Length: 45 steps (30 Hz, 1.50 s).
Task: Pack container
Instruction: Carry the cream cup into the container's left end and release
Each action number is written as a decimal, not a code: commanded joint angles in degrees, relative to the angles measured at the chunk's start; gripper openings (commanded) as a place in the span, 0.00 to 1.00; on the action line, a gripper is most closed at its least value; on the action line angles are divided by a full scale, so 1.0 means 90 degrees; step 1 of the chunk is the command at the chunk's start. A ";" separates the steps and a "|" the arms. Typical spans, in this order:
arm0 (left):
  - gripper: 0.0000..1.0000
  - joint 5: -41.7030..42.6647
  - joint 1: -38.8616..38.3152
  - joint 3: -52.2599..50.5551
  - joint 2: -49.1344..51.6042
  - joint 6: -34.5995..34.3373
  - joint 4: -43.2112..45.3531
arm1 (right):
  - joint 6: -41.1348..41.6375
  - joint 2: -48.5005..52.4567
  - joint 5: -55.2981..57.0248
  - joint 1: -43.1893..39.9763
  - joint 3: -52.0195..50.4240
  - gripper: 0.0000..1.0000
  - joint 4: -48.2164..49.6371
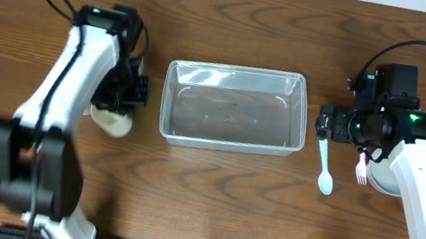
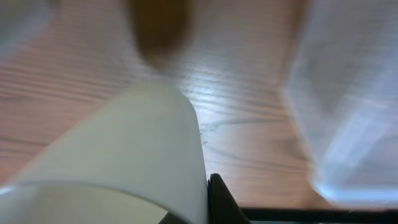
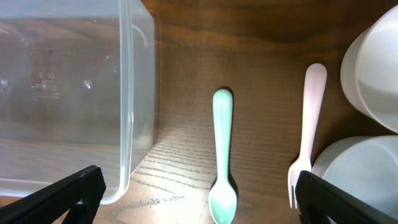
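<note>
The wooden table point(image 1: 205, 215) is viewed from straight above by the overhead camera, far enough off that both arms and the clear container point(image 1: 237, 72) between them are taken in. The left wrist view is held very close and low and is badly blurred. It is largely filled by a pale cup point(image 2: 124, 149), with a corner of the container at its right. The right wrist view is aimed down from nearer the table. The container's end wall, a green spoon point(image 3: 222, 149) and a pink fork point(image 3: 308, 124) are shared with the overhead view.
</note>
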 commanded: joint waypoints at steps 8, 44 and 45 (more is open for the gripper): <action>0.06 -0.0046 -0.1503 0.0692 -0.1673 0.0131 0.1168 | -0.0056 0.0000 -0.0044 -0.0066 0.0134 0.99 0.0015; 0.31 -0.0719 -0.1982 0.0670 0.1792 0.1042 0.2511 | -0.0056 0.0000 -0.0044 -0.0066 0.0134 0.99 -0.0063; 0.44 -0.0719 -0.1982 0.0670 0.1792 0.1042 0.2511 | -0.0056 0.0000 -0.0044 -0.0066 0.0134 0.99 -0.0061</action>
